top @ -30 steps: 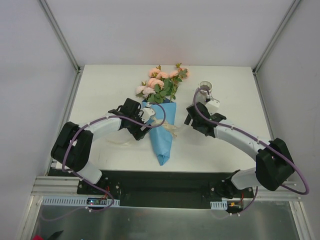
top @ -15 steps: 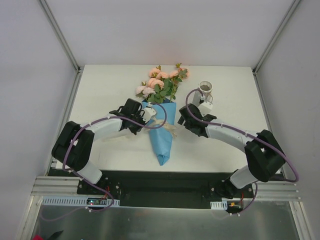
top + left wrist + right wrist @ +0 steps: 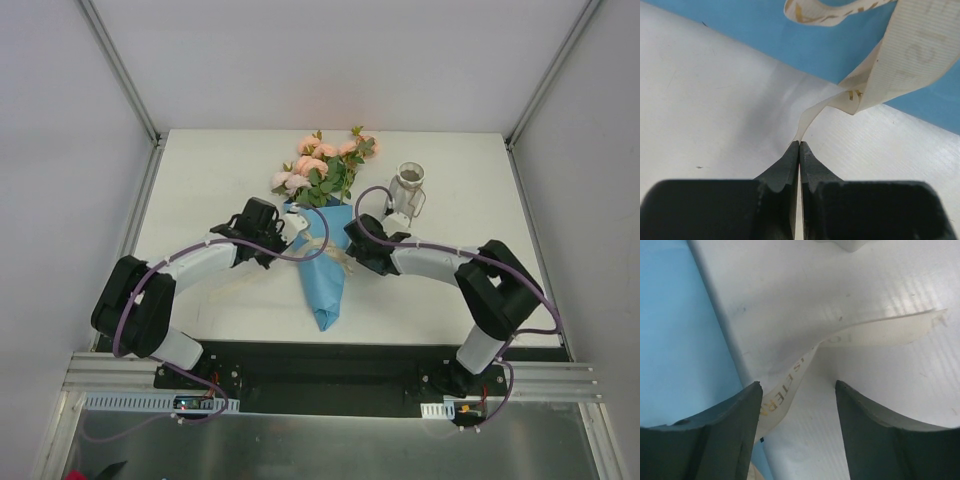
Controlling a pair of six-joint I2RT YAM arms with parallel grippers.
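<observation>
Left fingers (image 3: 779,176) pinch the ribbon (image 3: 910,55) (right fingers (image 3: 722,427) spread astride it).

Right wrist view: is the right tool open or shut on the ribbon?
Open. The right tool shows both fingers well apart; the ribbon lies loose on the table between them, not pinched.

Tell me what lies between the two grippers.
In the top view, the bouquet's blue paper cone lies between left gripper and right gripper, with cream ribbon crossing it.
</observation>
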